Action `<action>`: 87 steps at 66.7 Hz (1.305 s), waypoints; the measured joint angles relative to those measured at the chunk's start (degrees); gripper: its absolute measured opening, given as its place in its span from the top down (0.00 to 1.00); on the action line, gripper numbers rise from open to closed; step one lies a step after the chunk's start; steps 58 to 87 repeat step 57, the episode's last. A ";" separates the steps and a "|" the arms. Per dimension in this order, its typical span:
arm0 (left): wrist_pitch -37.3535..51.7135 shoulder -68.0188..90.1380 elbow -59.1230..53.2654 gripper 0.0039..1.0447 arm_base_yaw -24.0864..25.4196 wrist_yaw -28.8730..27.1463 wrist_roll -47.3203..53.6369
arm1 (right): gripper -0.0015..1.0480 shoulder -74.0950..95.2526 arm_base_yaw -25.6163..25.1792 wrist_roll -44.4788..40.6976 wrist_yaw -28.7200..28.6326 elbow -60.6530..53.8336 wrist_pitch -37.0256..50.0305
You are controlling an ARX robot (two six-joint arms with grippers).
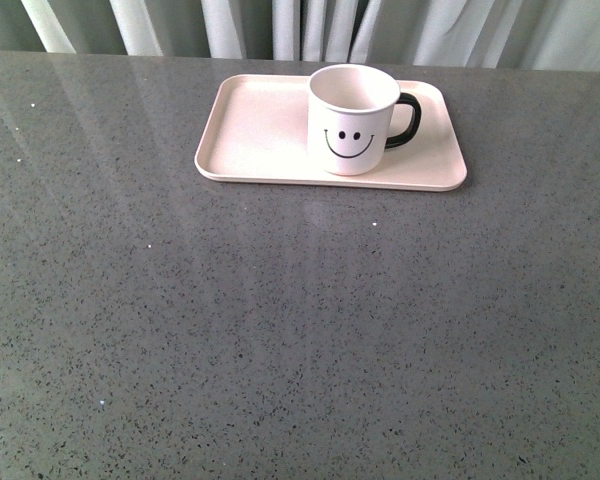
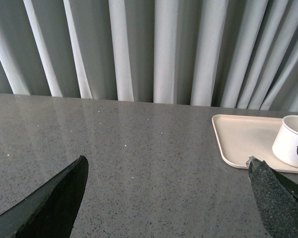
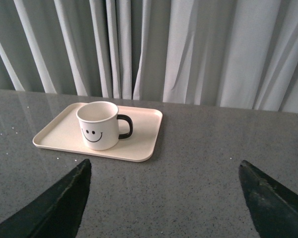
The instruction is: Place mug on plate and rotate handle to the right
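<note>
Mug (image 1: pixel 352 120) sits upright on the plate (image 1: pixel 250 130), right of centre, handle (image 1: pixel 405 120) pointing to 3 o'clock. Grey table (image 1: pixel 280 330) underneath. Left wrist view cuts the mug off. Both claws (image 2: pixel 166 171) (image 3: pixel 164 171) gape wide, holding nothing.

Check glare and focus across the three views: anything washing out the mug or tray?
Front view: pale streaks of reflected curtain run down the glossy table; mug and plate stay sharp. Left wrist view: mug cropped at the frame edge, pincer fingers dark and soft. Right wrist view: even light, faint table sheen.
</note>
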 joint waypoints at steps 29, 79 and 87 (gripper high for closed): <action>0.00 0.00 0.00 0.09 0.00 0.00 0.00 | 0.09 0.00 0.00 0.02 0.00 0.00 0.00; 0.00 0.00 0.00 0.09 0.00 0.00 0.00 | 0.09 0.00 0.00 0.02 0.00 0.00 0.00; 0.00 0.00 0.00 0.09 0.00 0.00 0.00 | 0.09 0.00 0.00 0.02 0.00 0.00 0.00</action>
